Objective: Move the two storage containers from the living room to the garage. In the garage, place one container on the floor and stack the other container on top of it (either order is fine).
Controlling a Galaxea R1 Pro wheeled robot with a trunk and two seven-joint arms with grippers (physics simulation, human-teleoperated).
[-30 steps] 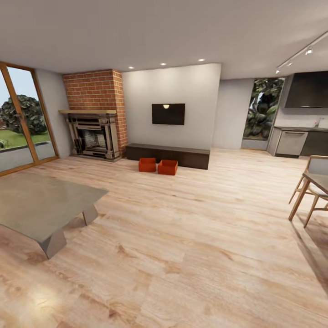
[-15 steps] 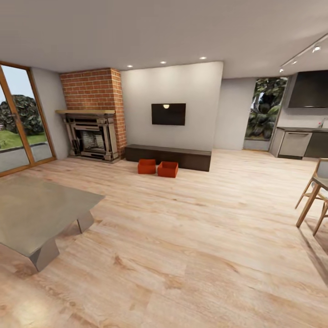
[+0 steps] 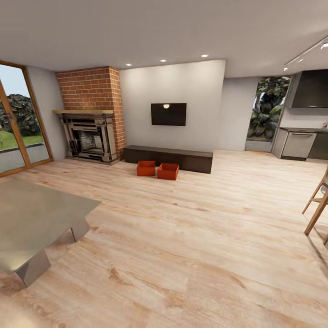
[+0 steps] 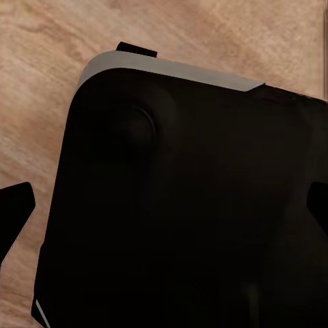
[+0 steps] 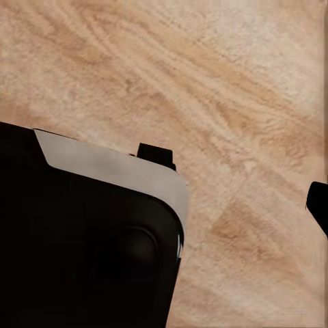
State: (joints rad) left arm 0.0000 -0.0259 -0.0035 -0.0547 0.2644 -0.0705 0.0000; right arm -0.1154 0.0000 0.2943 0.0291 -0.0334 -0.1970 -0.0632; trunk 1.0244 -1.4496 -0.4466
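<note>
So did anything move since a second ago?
Only the robot's camera: it rolled forward, so the grey low table and wooden chair slid toward the picture's edges. The two orange-red open bins stay side by side on the light wood plank floor before the dark-brown bench.

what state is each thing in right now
left storage container: upright, open-topped, on the wood floor by the bench
right storage container: upright, open-topped, beside the first
wall screen: dark
fireplace: unlit
</note>
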